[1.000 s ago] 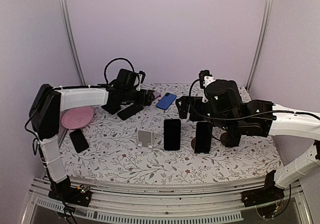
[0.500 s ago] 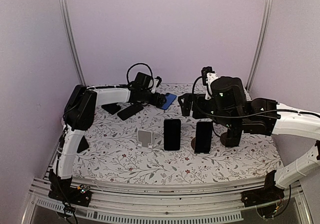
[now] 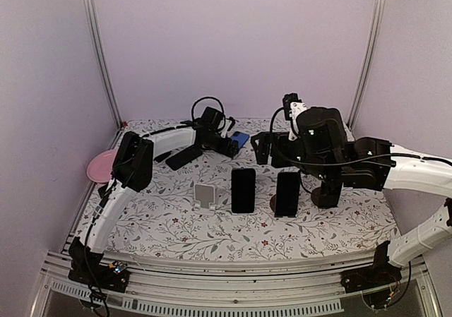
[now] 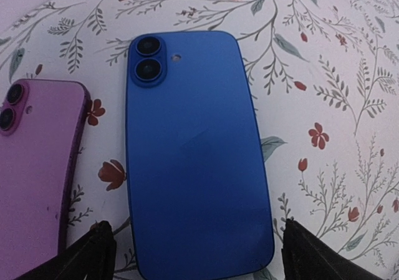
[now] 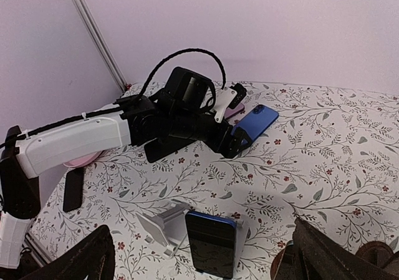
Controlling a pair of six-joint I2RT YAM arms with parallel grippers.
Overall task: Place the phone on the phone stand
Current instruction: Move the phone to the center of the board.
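— The blue phone (image 4: 193,161): where does it lie, and which arm is nearer?

— It lies flat on the table (image 3: 176,239), back up, at the far side; a purple phone (image 4: 34,180) lies just beside it. The left gripper (image 4: 199,255) hangs right over its near end; the right gripper (image 5: 206,255) is well apart from it, spread wide, holding nothing and looking on from the other side.

— And how do the left fingers stand to it?

— Wide apart and empty; one fingertip (image 4: 93,252) shows off each long edge, so the jaws straddle the phone's width. The long axis runs straight away from the gripper, lens end farthest; the wrist looks already squared to it.

— So what does the next move call for?

— Probably a short drop and a pinch across the narrow way; because the phone is thin and lies flat, the tips must reach down to the cloth beside its edges, or they may slide over the back.

— And the phone stand (image 3: 205,195)?

— It stands bare near the middle of the table, on the near side of the phone and well apart from it; the carry would come back toward the arm bases.
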